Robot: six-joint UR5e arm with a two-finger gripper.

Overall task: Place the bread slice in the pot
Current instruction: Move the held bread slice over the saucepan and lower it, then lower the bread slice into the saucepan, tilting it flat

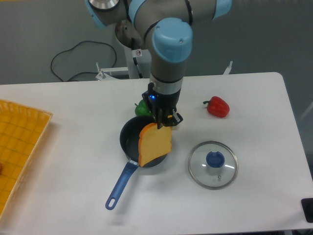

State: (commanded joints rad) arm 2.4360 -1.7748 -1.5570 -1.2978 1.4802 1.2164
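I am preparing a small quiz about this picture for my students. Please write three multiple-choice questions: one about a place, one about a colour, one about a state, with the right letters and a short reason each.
1. Where does the glass lid lie?
A. on the pot
B. on the table, to the right of the pot in the picture
C. in the yellow tray

2. What colour is the pot handle?
A. blue
B. red
C. green

3. What is the state of the bread slice?
A. flat on the table
B. held by the gripper over the pot
C. under the lid

Answers:
1 B, the lid rests on the white table beside the pot.
2 A, the long handle is blue.
3 B, the gripper pinches its top edge and it hangs over the pot.
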